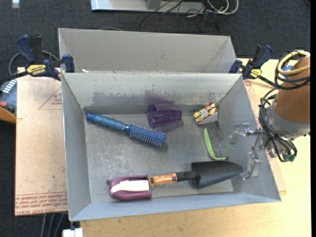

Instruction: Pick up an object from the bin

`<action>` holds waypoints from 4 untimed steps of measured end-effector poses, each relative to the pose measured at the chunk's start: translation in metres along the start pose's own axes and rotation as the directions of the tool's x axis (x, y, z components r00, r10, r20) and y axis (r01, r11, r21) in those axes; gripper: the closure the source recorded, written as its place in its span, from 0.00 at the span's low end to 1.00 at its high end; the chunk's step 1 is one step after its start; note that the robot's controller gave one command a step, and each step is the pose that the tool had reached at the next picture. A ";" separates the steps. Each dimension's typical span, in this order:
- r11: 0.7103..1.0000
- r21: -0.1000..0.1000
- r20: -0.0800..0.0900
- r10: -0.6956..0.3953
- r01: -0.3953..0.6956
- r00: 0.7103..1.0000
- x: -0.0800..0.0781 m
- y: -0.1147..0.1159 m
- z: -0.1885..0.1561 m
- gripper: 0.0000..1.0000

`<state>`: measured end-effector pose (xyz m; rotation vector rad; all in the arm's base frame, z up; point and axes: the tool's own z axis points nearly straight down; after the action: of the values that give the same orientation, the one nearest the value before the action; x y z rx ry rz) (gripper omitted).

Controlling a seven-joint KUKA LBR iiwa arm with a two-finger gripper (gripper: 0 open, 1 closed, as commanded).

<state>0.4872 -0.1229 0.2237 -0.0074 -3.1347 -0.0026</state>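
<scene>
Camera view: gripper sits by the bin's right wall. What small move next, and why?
Probably ease the gripper inward and down over the black scoop: its fingers stand apart with nothing between them, and the scoop's wide end lies closest to it.

Free: bin (148,159) centre; black trowel (217,173) apparently crowds front.

gripper (248,151) spread wide, nothing between fingers, at right wall of grey metal bin (148,83), beside black scoop-shaped trowel (217,173) and thin green strip (211,144)
</scene>
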 end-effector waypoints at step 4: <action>0.927 0.003 0.009 -0.375 0.375 0.927 -0.028 0.091 0.154 0.00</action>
<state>0.5144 -0.0314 0.0701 0.5942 -3.0877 -0.0030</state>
